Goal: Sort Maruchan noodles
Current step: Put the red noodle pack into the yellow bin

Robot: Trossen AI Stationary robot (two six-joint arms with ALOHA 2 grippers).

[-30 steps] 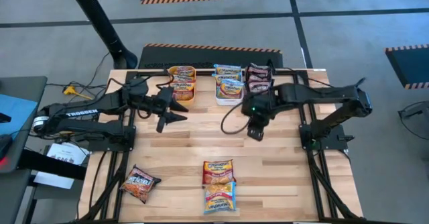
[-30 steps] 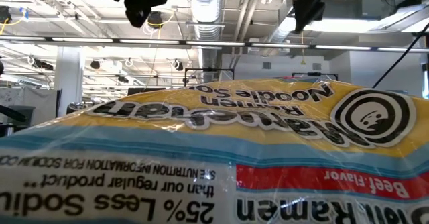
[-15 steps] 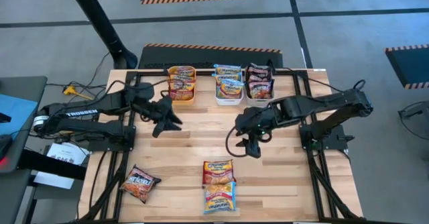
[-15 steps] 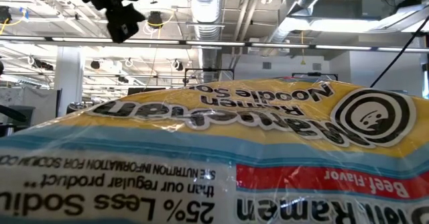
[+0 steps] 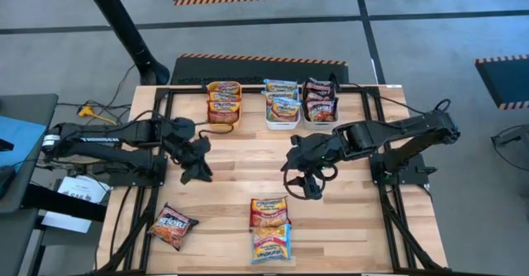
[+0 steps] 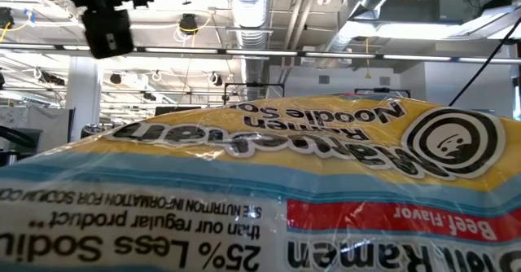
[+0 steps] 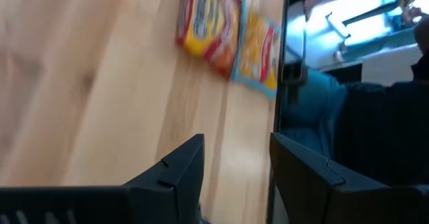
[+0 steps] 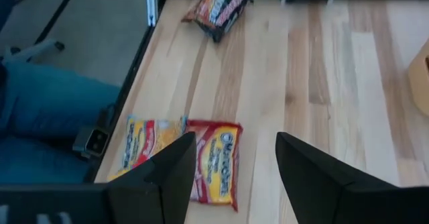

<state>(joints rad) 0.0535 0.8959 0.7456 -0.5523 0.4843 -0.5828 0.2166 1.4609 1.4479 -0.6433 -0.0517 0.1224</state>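
Three Maruchan noodles packets lie flat near the table's front edge: a dark maroon one (image 5: 172,226) at the left, a red-and-yellow one (image 5: 269,213) in the middle, and a yellow-and-blue one (image 5: 271,243) just nearer, which fills the low view (image 6: 260,182). My left gripper (image 5: 197,175) hangs open over bare wood at mid-left. My right gripper (image 5: 312,191) hangs open just beyond and to the right of the red-and-yellow packet (image 8: 214,160). Both pairs of fingers are empty in the wrist views (image 7: 234,167) (image 8: 234,163).
At the far edge stand an orange bin (image 5: 223,102), a white bin (image 5: 282,104) and a grey bin (image 5: 319,101), each holding packets. Black frame rails run along the table's left and right sides. Bare wood lies between the bins and the loose packets.
My right gripper has drawn back from the bins toward the near edge and now hangs near the red-and-yellow packet. My left gripper has swung from beside the orange bin toward the near edge, sinking and rolling. No packet has moved.
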